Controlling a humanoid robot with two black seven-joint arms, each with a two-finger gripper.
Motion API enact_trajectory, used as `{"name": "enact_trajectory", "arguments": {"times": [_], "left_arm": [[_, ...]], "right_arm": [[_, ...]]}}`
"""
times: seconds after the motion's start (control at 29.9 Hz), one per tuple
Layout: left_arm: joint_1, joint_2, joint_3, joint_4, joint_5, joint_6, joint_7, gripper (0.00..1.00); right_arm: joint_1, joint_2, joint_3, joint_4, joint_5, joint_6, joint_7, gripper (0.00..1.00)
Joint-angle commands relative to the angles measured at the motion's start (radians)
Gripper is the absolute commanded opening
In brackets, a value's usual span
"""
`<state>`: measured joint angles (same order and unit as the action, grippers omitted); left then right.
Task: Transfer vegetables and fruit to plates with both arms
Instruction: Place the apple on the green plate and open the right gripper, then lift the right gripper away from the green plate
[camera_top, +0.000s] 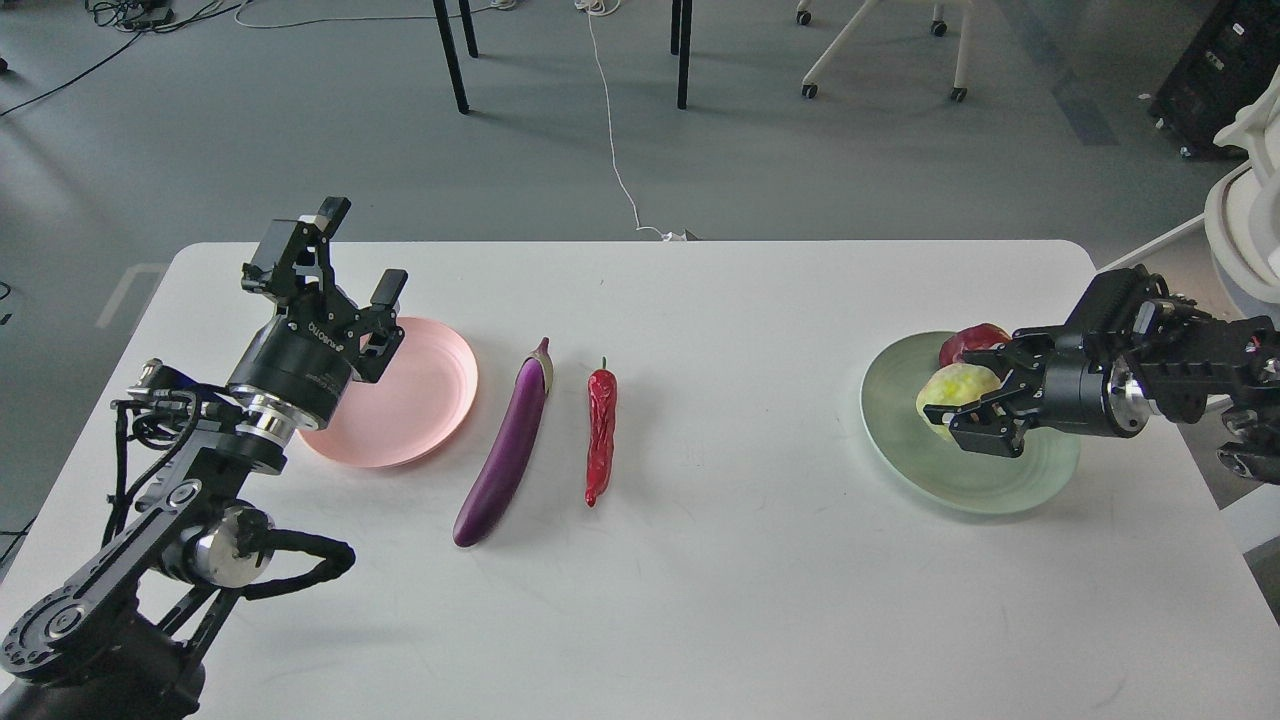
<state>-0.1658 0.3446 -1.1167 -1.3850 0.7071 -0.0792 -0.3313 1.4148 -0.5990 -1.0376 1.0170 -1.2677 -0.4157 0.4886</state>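
Observation:
The purple eggplant (508, 450) and the red chili pepper (600, 432) lie side by side on the white table (700, 580), between the two plates. The pink plate (420, 400) is bare. My left gripper (345, 262) is open and empty, raised over the pink plate's left edge. My right gripper (962, 400) is opening around the yellow-green fruit (955, 388), which now rests on the mint green plate (980, 480). The dark red fruit (968, 343) sits at that plate's far side, partly hidden by the gripper.
The table's right edge runs just beyond the green plate. On the floor behind the table are chair legs (452, 55), a white cable (615, 150) and a wheeled chair base (880, 50). A white object (1245, 215) stands at the far right.

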Motion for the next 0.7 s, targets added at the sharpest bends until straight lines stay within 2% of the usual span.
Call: {"name": "enact_trajectory", "arguments": {"times": [0.0,0.2,0.37,0.5,0.67], "left_arm": [[0.000,0.001,-0.002,0.000,0.002,-0.001,0.000,0.98],[0.000,0.020,-0.002,-0.002,0.000,0.001,0.000,0.98],[-0.001,0.036,0.001,-0.012,0.000,-0.001,0.002,0.98],[-0.001,0.047,0.009,-0.022,0.000,-0.001,0.003,0.98],[-0.008,0.045,0.011,-0.026,0.002,-0.001,0.006,0.98]], "right_arm": [[0.000,-0.008,0.008,0.015,0.001,-0.001,0.000,0.95],[0.009,-0.067,0.137,0.101,0.010,0.005,0.000,0.97],[-0.010,-0.148,0.347,0.218,0.108,0.037,0.000,0.97],[-0.094,-0.185,0.479,0.322,0.440,0.097,0.000,0.97],[-0.249,-0.174,0.700,0.324,0.926,0.144,0.000,0.97]]}}
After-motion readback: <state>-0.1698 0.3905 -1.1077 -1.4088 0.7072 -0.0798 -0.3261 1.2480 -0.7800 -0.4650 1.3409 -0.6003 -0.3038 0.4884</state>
